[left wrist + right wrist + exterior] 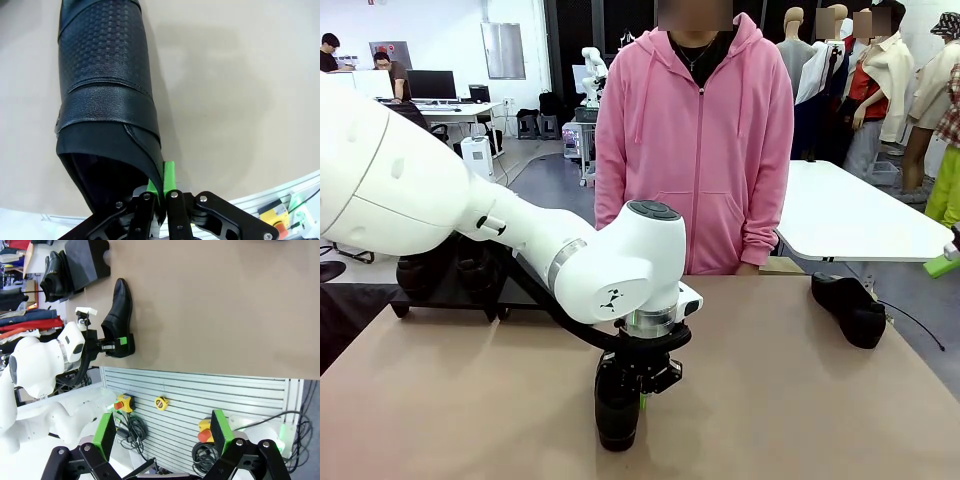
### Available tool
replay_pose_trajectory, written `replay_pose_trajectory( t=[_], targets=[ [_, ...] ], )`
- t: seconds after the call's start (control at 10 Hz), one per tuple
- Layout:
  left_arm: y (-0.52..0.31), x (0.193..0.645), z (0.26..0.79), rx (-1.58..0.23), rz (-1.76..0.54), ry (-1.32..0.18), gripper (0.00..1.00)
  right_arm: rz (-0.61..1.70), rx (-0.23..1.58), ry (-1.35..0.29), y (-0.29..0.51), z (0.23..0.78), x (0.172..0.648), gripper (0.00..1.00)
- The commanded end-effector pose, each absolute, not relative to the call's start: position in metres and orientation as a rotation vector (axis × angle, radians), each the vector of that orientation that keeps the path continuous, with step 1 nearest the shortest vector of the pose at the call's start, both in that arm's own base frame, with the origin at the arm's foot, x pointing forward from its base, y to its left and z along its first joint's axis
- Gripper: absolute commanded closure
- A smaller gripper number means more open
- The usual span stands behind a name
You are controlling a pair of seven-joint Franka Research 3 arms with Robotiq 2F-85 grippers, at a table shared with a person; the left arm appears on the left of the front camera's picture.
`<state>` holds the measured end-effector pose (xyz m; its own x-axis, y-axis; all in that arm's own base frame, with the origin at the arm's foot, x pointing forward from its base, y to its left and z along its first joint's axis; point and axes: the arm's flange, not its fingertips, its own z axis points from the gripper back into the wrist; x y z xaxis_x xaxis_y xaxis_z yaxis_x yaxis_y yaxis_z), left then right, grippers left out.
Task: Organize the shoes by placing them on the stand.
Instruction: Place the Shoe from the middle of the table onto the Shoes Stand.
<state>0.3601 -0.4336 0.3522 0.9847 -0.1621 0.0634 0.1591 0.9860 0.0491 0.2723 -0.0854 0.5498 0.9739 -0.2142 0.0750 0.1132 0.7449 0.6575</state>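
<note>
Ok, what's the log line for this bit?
left claw: shut on shoe heel | right claw: open, empty | second shoe: far right, untouched

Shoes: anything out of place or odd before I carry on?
A lone shoe lies near the far right corner of the table, well away from the stand. The left gripper pinches the middle shoe only by its thin collar. Nothing looks damaged.

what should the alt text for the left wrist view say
The left gripper is shut on the rim of a black shoe at its opening, with one green pad showing against the leather. The shoe lies on a tan table, its textured toe pointing away from the camera.
</note>
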Motion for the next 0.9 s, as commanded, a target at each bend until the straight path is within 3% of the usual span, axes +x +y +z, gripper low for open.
replay_pose_trajectory(
  t=[0.0,0.3,0.6,0.8],
  targets=[
    [-0.426,0.353,0.367,0.054,-0.133,-0.124,1.0,-0.155,0.706,-0.153,-0.09,0.551,0.272,0.0],
    [-0.391,0.32,0.422,0.114,-0.161,-0.21,1.0,-0.155,0.706,-0.153,-0.09,0.551,0.272,0.0],
    [-0.33,0.275,0.467,0.181,-0.024,-0.579,1.0,-0.155,0.706,-0.153,-0.09,0.551,0.272,0.0],
    [-0.267,0.27,0.472,0.184,-0.088,-0.64,1.0,-0.155,0.706,-0.153,-0.09,0.551,0.272,0.0]
  ],
)
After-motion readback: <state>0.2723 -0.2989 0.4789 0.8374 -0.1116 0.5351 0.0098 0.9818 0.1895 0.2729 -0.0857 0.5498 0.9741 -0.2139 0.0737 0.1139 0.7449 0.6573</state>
